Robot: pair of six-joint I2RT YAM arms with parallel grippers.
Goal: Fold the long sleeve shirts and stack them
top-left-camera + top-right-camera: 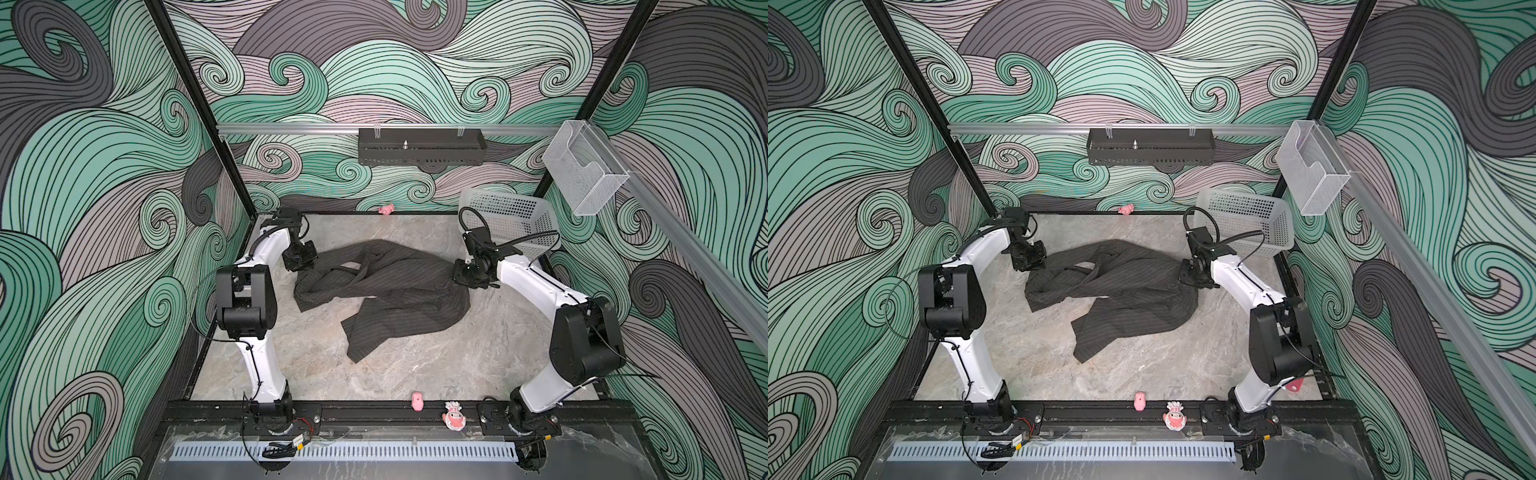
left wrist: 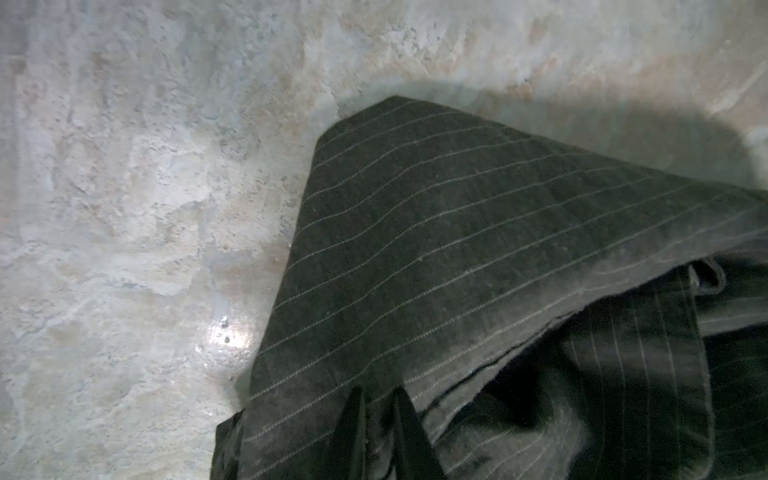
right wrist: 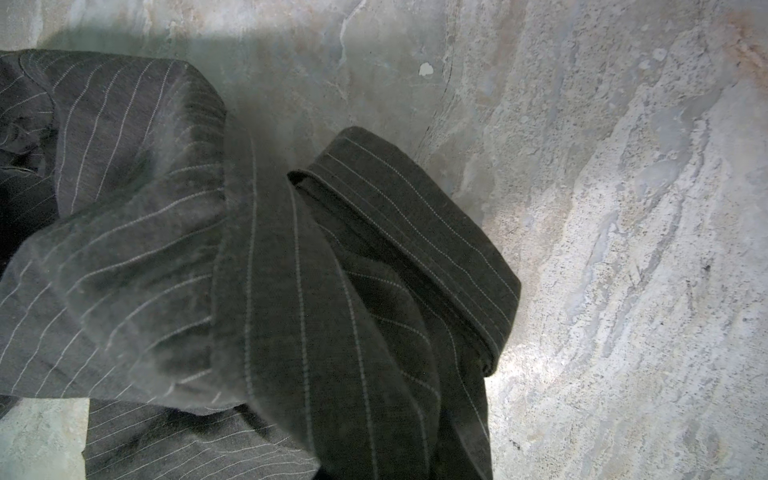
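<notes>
- In both top views, a dark charcoal-grey pinstriped cloth shirt (image 1: 395, 291) (image 1: 1121, 286) lies crumpled and unfolded on the grey marbled tabletop (image 1: 415, 365) (image 1: 1142, 365). It sits in the far half, between the two arms, with one long part trailing toward the near edge.
- In both top views, the left gripper (image 1: 305, 270) (image 1: 1036, 268) meets the shirt's left end. The right gripper (image 1: 456, 277) (image 1: 1182, 275) meets its right end, where the cloth gathers into a point at the tip.
- In both top views, a white perforated plastic basket (image 1: 515, 220) (image 1: 1246, 220) stands tilted in the far right corner, apart from the shirt.
- In the left wrist view, two black fingers (image 2: 353, 428) of the left gripper (image 2: 378, 395) stand close together with a fold of the shirt (image 2: 457, 228) pinched between them. The cloth spreads out from the grip in a taut wedge over the tabletop (image 2: 124, 208).
- In the right wrist view, the shirt (image 3: 291, 291) draws in toward the camera, with a stitched cuff (image 3: 415, 241) folded alongside above the tabletop (image 3: 623, 208). The fingers are hidden by cloth, so the right gripper only seems to be clamped on the gathered fabric.
</notes>
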